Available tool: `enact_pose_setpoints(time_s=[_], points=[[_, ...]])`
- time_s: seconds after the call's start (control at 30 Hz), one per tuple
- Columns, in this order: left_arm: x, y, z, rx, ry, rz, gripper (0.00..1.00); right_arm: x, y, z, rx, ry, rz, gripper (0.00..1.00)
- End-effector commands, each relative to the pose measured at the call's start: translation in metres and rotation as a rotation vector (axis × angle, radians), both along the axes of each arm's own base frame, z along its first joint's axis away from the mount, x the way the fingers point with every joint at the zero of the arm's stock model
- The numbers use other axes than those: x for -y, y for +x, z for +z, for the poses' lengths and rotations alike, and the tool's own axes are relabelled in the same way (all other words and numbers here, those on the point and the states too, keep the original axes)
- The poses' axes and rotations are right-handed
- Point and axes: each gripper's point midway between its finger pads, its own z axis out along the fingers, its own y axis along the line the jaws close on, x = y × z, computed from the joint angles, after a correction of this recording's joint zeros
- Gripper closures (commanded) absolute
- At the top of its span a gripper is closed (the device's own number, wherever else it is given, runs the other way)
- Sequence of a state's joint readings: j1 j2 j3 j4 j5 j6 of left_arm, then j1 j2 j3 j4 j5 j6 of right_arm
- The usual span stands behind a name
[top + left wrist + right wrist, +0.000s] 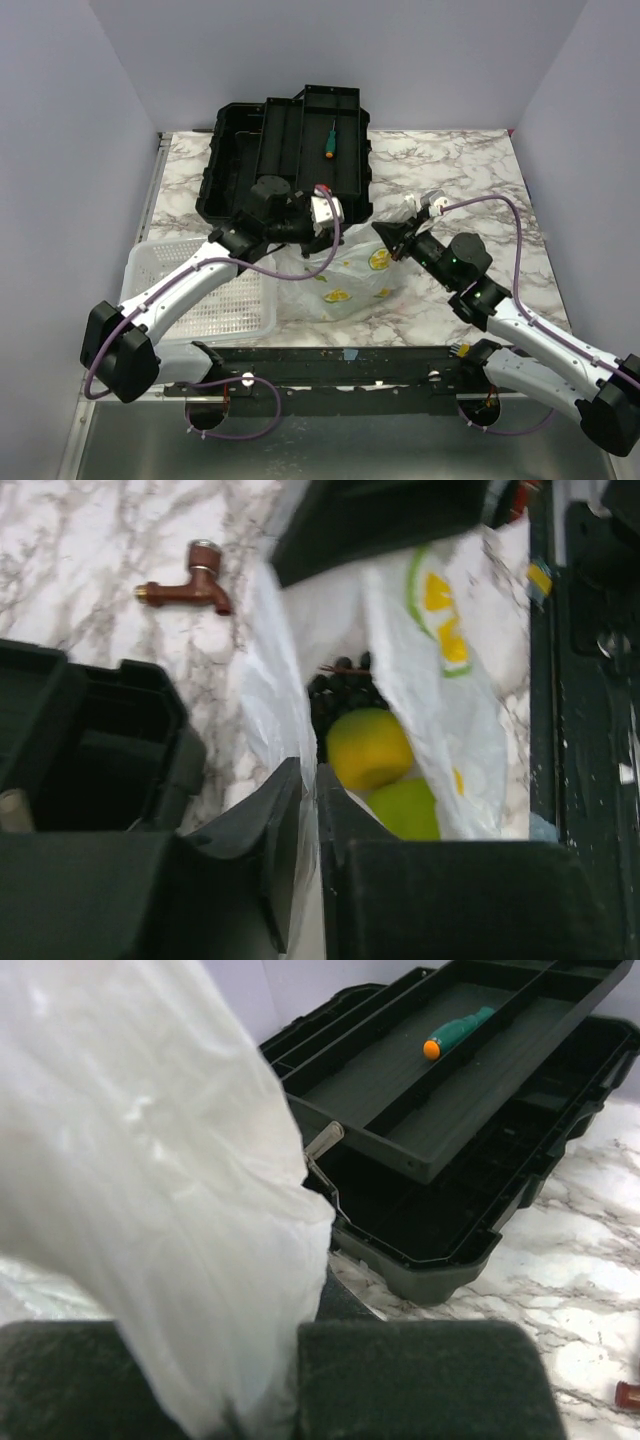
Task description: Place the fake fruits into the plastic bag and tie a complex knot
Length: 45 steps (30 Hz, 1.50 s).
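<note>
The plastic bag [340,282] lies in the middle of the table, its mouth held open between my two grippers. In the left wrist view the bag [455,710] holds a yellow fruit [368,748], a green fruit [405,808] and a dark grape bunch [340,692]. My left gripper [310,777] is shut on the bag's thin edge; it is at the middle of the bag's back edge in the top view [322,215]. My right gripper [290,1360] is shut on a bunch of the bag's white plastic [150,1210], at the bag's far right [395,238]. No knot shows.
An open black toolbox [290,150] stands behind the bag, with a green-handled screwdriver [329,140] in its tray. A white perforated basket [200,295] sits at the left. A brown tap [190,580] lies on the marble beside the bag.
</note>
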<state>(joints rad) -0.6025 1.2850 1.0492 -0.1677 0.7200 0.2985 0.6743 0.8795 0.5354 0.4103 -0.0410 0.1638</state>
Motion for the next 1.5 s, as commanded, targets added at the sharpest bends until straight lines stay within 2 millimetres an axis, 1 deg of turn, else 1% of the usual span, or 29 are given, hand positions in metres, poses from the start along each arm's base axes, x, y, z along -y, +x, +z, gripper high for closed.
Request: enact_pose_setpoints(time_s=[0.0, 0.03, 0.07, 0.13, 0.17, 0.23, 0.3, 0.37, 0.43, 0.47, 0.5, 0.57, 0.6, 0.67, 0.77, 0.83, 0.9, 0.97, 1.03, 1.07, 1.13, 1.2, 1.27, 1.3, 1.33, 1.4, 1.43, 1.47], points=[[0.012, -0.044, -0.02, 0.042, 0.03, -0.12, 0.94, 0.007, 0.004, -0.023, -0.095, 0.008, -0.056, 0.99], [0.014, -0.051, -0.028, 0.029, 0.041, -0.134, 0.99, 0.008, 0.004, -0.027, -0.113, 0.015, -0.064, 0.99], [0.018, -0.057, -0.037, 0.02, 0.052, -0.145, 1.0, 0.008, 0.003, -0.031, -0.129, 0.014, -0.064, 0.99], [0.022, -0.063, -0.055, 0.01, 0.077, -0.142, 1.0, 0.012, 0.006, -0.042, -0.17, 0.016, -0.099, 0.99], [0.025, -0.066, -0.066, 0.0, 0.097, -0.146, 1.0, 0.014, 0.008, -0.048, -0.185, 0.009, -0.116, 0.99], [0.028, -0.063, -0.085, -0.035, 0.133, -0.127, 1.0, 0.015, 0.008, -0.057, -0.2, -0.011, -0.119, 0.99], [0.031, -0.058, -0.094, -0.059, 0.145, -0.11, 1.0, 0.014, 0.007, -0.059, -0.201, -0.019, -0.108, 0.99], [0.033, -0.057, -0.097, -0.06, 0.141, -0.116, 1.0, 0.012, 0.005, -0.054, -0.197, -0.015, -0.092, 0.99], [0.033, -0.066, -0.096, -0.049, 0.127, -0.165, 1.0, 0.007, 0.002, -0.051, -0.193, -0.022, -0.059, 0.99], [0.032, -0.068, -0.092, -0.04, 0.119, -0.177, 1.0, 0.0, -0.003, -0.049, -0.186, -0.034, -0.005, 0.99], [0.031, -0.068, -0.081, -0.025, 0.102, -0.172, 0.94, -0.004, -0.007, -0.048, -0.176, -0.053, 0.036, 0.99], [0.025, -0.064, -0.043, -0.018, 0.036, -0.149, 0.67, -0.013, -0.018, -0.047, -0.161, -0.101, 0.125, 0.99], [0.021, -0.063, -0.02, -0.024, -0.005, -0.146, 0.57, -0.016, -0.025, -0.047, -0.148, -0.132, 0.176, 0.99], [0.012, -0.068, 0.015, -0.034, -0.057, -0.152, 0.48, -0.019, -0.038, -0.049, -0.114, -0.197, 0.263, 0.99], [0.003, -0.075, 0.046, -0.021, -0.1, -0.179, 0.42, -0.021, -0.05, -0.055, -0.079, -0.27, 0.34, 0.99], [0.003, -0.076, 0.063, 0.005, -0.129, -0.187, 0.37, -0.021, -0.053, -0.059, -0.072, -0.307, 0.369, 0.99], [0.009, -0.072, 0.081, 0.003, -0.169, -0.18, 0.34, -0.022, -0.055, -0.063, -0.079, -0.329, 0.393, 0.99], [0.018, -0.065, 0.095, -0.017, -0.199, -0.167, 0.34, -0.025, -0.057, -0.066, -0.09, -0.345, 0.422, 0.99], [0.028, -0.062, 0.108, -0.026, -0.221, -0.173, 0.33, -0.029, -0.058, -0.064, -0.096, -0.348, 0.444, 0.97], [0.033, -0.061, 0.111, -0.026, -0.229, -0.179, 0.32, -0.028, -0.061, -0.069, -0.126, -0.361, 0.458, 0.96], [0.039, -0.062, 0.114, -0.015, -0.242, -0.197, 0.31, -0.03, -0.061, -0.068, -0.136, -0.361, 0.466, 0.96], [0.044, -0.063, 0.112, -0.006, -0.247, -0.218, 0.3, -0.03, -0.061, -0.066, -0.135, -0.357, 0.466, 0.95], [0.048, -0.064, 0.11, 0.003, -0.249, -0.237, 0.32, -0.031, -0.06, -0.063, -0.132, -0.355, 0.466, 0.93], [0.049, -0.064, 0.108, 0.002, -0.245, -0.244, 0.36, -0.031, -0.06, -0.062, -0.132, -0.356, 0.464, 0.92], [0.051, -0.064, 0.106, -0.006, -0.24, -0.245, 0.45, -0.031, -0.059, -0.06, -0.129, -0.354, 0.461, 0.9], [0.051, -0.062, 0.108, -0.02, -0.248, -0.24, 0.68, -0.029, -0.058, -0.056, -0.132, -0.352, 0.447, 0.84], [0.051, -0.062, 0.111, -0.033, -0.258, -0.233, 0.83, -0.028, -0.058, -0.055, -0.137, -0.348, 0.437, 0.82], [0.052, -0.062, 0.113, -0.035, -0.27, -0.231, 0.94, -0.027, -0.057, -0.053, -0.14, -0.345, 0.427, 0.8]])
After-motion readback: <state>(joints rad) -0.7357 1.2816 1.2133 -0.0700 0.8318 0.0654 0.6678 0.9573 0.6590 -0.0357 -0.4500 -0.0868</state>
